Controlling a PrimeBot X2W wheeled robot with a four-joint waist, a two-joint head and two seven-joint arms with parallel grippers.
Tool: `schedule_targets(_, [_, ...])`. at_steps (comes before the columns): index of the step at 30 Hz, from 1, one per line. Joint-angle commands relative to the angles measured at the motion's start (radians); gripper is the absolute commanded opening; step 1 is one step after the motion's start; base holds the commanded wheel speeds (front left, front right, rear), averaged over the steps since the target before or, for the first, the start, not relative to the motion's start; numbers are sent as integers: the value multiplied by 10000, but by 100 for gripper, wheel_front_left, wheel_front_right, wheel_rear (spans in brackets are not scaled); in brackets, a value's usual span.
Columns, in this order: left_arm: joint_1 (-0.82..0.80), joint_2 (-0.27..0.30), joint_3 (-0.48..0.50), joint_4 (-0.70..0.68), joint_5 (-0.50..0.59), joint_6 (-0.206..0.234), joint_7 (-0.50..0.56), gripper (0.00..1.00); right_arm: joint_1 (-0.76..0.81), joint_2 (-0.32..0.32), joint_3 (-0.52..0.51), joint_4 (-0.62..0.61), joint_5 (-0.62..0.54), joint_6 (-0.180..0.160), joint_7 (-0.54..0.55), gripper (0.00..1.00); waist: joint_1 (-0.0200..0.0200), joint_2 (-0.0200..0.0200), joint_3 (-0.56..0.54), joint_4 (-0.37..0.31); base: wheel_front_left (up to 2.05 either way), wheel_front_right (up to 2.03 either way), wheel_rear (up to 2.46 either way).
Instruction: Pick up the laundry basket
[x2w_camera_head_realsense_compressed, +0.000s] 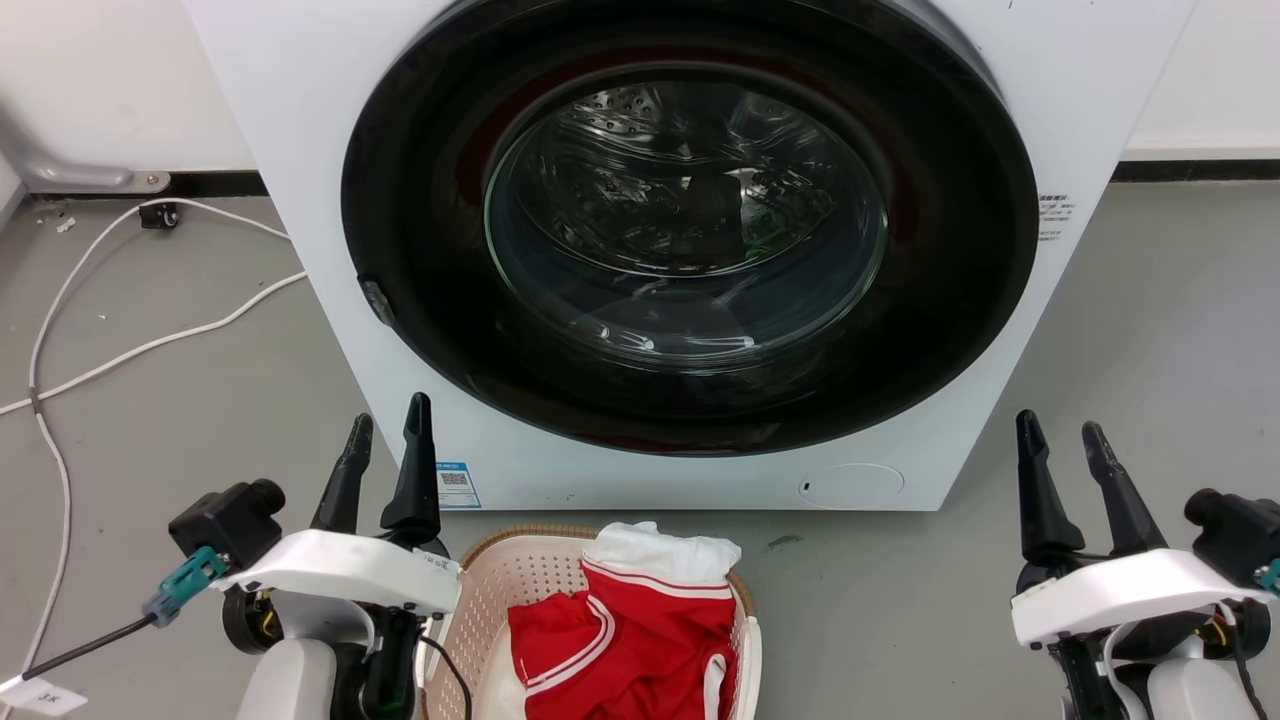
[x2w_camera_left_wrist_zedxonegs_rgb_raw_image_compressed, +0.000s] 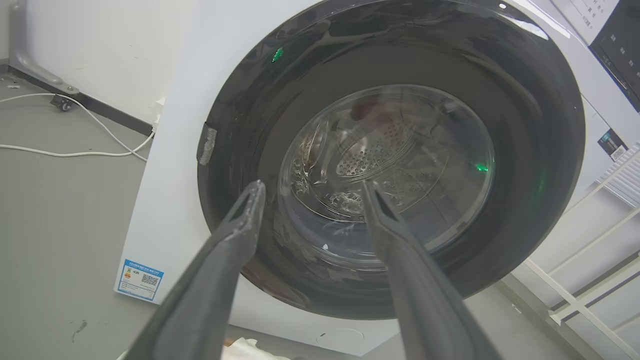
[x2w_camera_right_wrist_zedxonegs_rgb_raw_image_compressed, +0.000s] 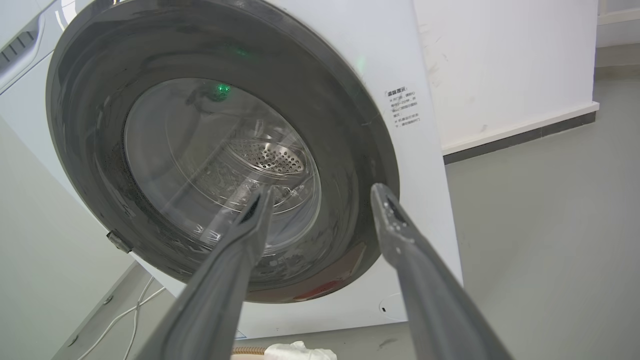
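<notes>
1. Nearest, at 6 o'clock in the head view, the basket (x2w_camera_head_realsense_compressed: 497, 590) sits on the floor (x2w_camera_head_realsense_compressed: 900, 620). Its brown rim faces the washer (x2w_camera_head_realsense_compressed: 300, 150), and the picture's bottom edge cuts off its near part.
2. A red garment (x2w_camera_head_realsense_compressed: 640, 640) with white stripes lies inside it. A white cloth (x2w_camera_head_realsense_compressed: 660, 550) is draped at its 12 o'clock end.
3. The left gripper (x2w_camera_head_realsense_compressed: 389, 412) has its fingers spread and holds nothing, tips pointing to 12 o'clock. The basket lies at its 5 o'clock, lower than the fingertips. The white wrist housing overlaps the basket's 9 o'clock rim in the head view, and I cannot tell whether they touch.
4. The right gripper (x2w_camera_head_realsense_compressed: 1057, 422) is likewise spread and empty, pointing to 12 o'clock. The basket lies at its 8 o'clock, well apart, with bare floor between them.
5. In each wrist view the two fingers frame the washer's door (x2w_camera_head_realsense_compressed: 690, 230), and the white cloth peeks in at 6 o'clock. In the right wrist view a sliver of brown rim shows just beside the cloth.
6. Beyond the basket, at 12 o'clock, stands the washer, with a dark ring around the door glass and the steel drum visible behind it. A blue sticker (x2w_camera_head_realsense_compressed: 453, 483) on its lower front sits at the basket's 11 o'clock.
7. Farthest, at 9 to 10 o'clock, a white cable (x2w_camera_head_realsense_compressed: 150, 345) trails across the floor toward the wall (x2w_camera_head_realsense_compressed: 100, 80).
</notes>
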Motion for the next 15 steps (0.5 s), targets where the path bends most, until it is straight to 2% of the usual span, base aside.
schedule_targets(1, [-232,15,-7,-59,191,36,-55,100,-169,3,20,-48,-226,-1,-71,100,0,0,0,3,0,0,0])
schedule_targets(15, [-288,4,-26,267,2083,35,-422,100,-277,36,-30,188,-2383,0,-232,100,0,0,5,30,0,0,0])
